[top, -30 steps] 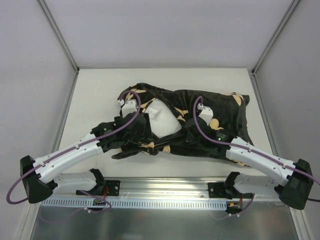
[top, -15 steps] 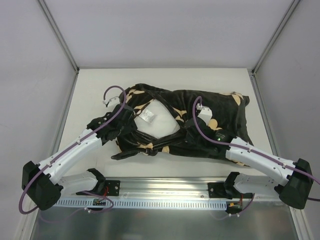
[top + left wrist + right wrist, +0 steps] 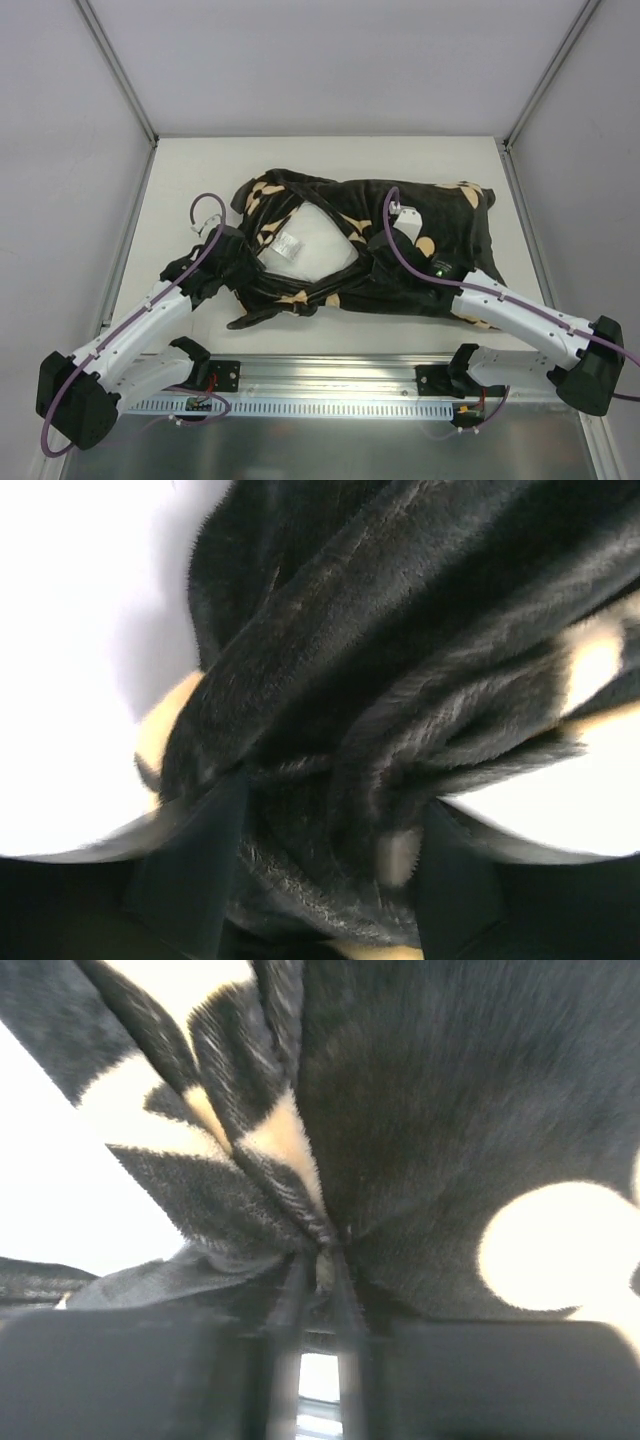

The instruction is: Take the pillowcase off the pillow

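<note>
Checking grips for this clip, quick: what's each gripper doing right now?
Left gripper: closed on a thick bunch of the pillowcase.
Right gripper: closed, pinching a fold of the pillowcase.

The pale counter carries one bundle at its centre: the black, tan-flowered pillowcase, stretched from 9 to 3 o'clock, with the white pillow bared toward 9 o'clock.

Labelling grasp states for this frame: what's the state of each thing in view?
pillowcase: on the pillow, mouth pulled open, gripped by both hands
pillow: mostly covered, a white patch bared at the opening
left hand: shut on bunched pillowcase fabric
right hand: shut on a pillowcase fold
</note>
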`<state>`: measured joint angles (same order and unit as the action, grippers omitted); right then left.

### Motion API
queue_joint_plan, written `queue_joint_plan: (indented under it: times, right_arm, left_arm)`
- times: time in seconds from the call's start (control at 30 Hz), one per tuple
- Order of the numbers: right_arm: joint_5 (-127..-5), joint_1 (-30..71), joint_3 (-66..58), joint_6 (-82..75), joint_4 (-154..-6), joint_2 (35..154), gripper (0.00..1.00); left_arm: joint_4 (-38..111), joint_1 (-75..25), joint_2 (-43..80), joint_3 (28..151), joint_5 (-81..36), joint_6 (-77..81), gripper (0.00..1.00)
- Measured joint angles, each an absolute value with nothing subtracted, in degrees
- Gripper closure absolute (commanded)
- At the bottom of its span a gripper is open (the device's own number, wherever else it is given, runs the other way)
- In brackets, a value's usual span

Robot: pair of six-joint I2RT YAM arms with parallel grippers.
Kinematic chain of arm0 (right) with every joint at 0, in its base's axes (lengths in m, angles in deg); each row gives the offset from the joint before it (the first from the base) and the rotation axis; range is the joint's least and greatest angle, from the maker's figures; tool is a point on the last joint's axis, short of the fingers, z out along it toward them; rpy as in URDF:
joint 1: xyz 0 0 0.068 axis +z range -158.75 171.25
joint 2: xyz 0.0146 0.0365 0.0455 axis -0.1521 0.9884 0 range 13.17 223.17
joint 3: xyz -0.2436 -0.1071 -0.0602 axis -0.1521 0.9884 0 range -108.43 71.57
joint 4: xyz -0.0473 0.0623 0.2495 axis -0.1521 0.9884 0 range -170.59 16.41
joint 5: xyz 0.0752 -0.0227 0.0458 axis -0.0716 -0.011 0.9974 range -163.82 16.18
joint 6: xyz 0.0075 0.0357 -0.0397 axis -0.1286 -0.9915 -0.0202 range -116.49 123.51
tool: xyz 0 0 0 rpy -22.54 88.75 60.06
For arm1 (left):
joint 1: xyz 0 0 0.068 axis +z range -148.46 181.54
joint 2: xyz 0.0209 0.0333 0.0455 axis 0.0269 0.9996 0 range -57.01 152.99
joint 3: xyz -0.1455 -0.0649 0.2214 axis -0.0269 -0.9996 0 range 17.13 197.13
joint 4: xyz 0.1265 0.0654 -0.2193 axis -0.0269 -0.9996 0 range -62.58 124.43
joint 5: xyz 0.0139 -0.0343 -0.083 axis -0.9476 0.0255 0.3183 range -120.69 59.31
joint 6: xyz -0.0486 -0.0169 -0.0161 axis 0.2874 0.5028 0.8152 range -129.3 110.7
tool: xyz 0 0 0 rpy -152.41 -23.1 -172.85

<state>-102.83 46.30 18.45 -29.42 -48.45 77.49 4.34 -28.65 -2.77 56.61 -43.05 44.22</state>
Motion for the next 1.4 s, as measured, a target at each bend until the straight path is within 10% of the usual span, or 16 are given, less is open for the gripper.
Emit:
queue_joint_plan:
  times: [0.07, 0.17, 0.6, 1.4]
  right_arm:
    - [-102.9, 46.8, 16.3, -27.5, -47.0, 77.5, 0.44]
    - [-104.3, 49.8, 11.6, -24.1, -45.6, 77.7, 0.18]
    - [-107.8, 65.3, -21.3, -11.6, -43.2, 108.6, 0.19]
    - [-107.2, 60.7, -34.4, -17.4, -32.1, 131.1, 0.01]
  left_arm:
    - [6.7, -27.7, -3.1, 54.9, -41.0, 44.7, 0.75]
    - [9.7, -27.2, -3.6, 53.5, -38.4, 44.8, 1.00]
    - [15.1, -25.0, -5.0, 50.3, -33.2, 43.6, 1.00]
    - [18.4, -20.1, -8.1, 46.2, -27.9, 42.3, 1.00]
